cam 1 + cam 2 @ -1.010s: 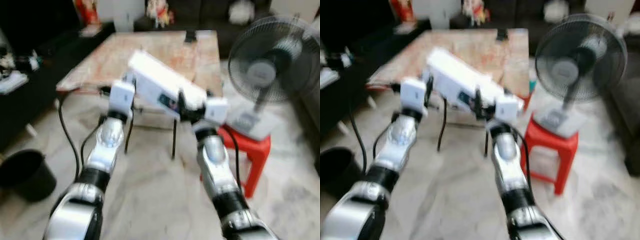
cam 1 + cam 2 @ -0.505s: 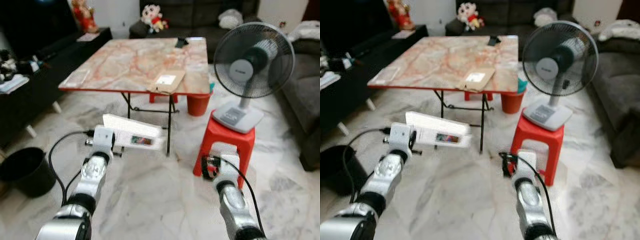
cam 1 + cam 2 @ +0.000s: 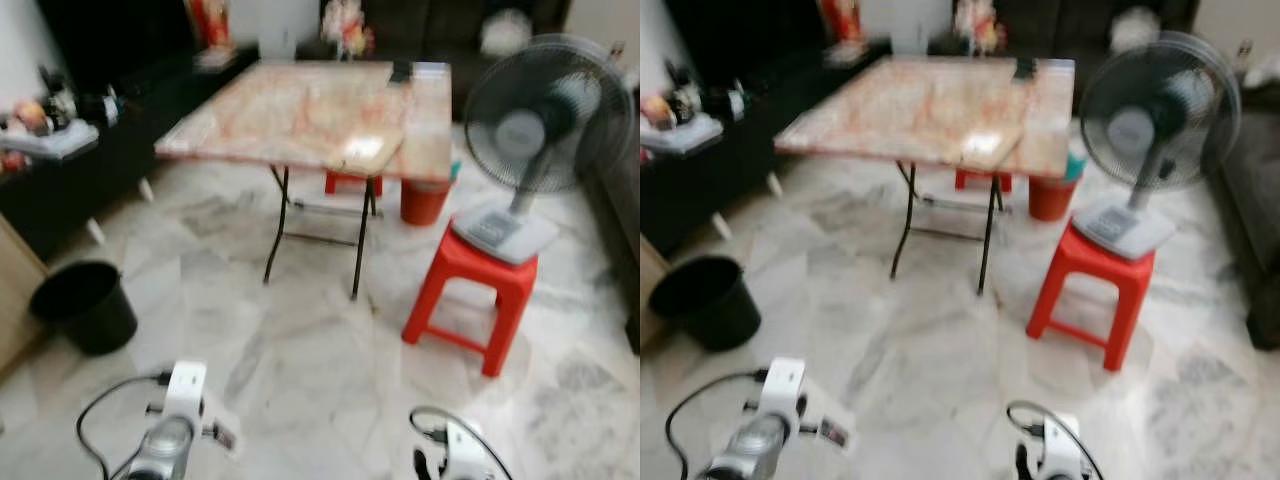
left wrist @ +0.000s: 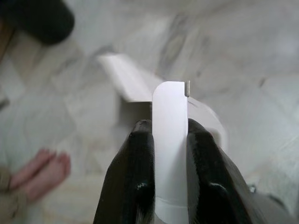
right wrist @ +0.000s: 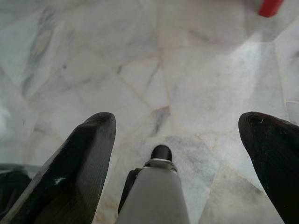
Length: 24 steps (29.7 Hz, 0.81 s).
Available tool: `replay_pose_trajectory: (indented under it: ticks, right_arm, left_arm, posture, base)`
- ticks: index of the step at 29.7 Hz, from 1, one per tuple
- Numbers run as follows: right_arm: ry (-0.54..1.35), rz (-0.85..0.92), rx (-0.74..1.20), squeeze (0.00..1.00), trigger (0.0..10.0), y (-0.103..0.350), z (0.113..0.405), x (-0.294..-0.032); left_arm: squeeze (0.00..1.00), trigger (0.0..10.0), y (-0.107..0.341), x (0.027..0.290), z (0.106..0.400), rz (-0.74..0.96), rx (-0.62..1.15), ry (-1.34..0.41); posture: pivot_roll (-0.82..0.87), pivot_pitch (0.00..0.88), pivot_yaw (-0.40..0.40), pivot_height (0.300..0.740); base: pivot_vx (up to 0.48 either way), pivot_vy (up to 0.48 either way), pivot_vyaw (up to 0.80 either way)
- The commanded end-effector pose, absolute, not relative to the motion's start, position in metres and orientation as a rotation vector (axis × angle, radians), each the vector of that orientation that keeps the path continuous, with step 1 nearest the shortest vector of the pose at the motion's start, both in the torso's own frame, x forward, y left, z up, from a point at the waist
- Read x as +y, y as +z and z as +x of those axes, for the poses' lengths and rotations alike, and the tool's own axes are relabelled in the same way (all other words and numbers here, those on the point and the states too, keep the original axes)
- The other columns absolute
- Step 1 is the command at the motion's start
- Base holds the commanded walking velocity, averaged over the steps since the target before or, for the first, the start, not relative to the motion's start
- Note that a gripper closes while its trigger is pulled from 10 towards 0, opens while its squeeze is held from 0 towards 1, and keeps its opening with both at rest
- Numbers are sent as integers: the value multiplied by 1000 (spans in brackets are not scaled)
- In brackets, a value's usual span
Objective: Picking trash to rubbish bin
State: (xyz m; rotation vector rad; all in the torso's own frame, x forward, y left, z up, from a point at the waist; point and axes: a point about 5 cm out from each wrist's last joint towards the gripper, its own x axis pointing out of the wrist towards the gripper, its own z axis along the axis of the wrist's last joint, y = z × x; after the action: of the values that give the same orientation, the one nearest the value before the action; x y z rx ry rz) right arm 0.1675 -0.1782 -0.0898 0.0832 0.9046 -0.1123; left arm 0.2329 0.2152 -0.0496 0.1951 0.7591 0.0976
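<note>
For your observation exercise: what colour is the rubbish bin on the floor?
Black; the rubbish bin shows best in the left eye view.

A flat white carton [image 4: 170, 140] is clamped edge-on between black fingers [image 4: 135, 177]. The round black rubbish bin [image 3: 85, 305] stands upright at the frame's left.

White marble floor [image 3: 300, 370]: black bin [image 3: 85, 305] at left, red stool [image 3: 470, 290] w/ fan [image 3: 535, 130] on top at right, orange bucket [image 3: 425, 198] by table. Folding table [image 3: 290, 110] w/ marbled top: cardboard piece [image 3: 368, 152] at near edge, small dark item [image 3: 402, 70] at far edge.
</note>
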Motion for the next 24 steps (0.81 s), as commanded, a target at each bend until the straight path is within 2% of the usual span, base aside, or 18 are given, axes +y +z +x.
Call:
replay_pose_trajectory:
  ticks: [1,16,24]
  right_arm:
    - [-106,79,898,0,10000,-89,168,-177]
    - [-56,28,876,0,10000,-83,184,-171]
    - [-48,15,885,0,10000,-85,180,-172]
  left_arm:
    - [0,10000,-51,219,230,199,780,120]
    - [0,10000,-61,222,214,212,850,128]
    - [0,10000,-63,218,213,224,856,107]
  posture:
    - [-98,41,31,740]
    - [-97,23,29,740]
    - [-98,14,18,740]
  base:
    - [0,0,800]
    - [0,0,800]
    - [0,0,800]
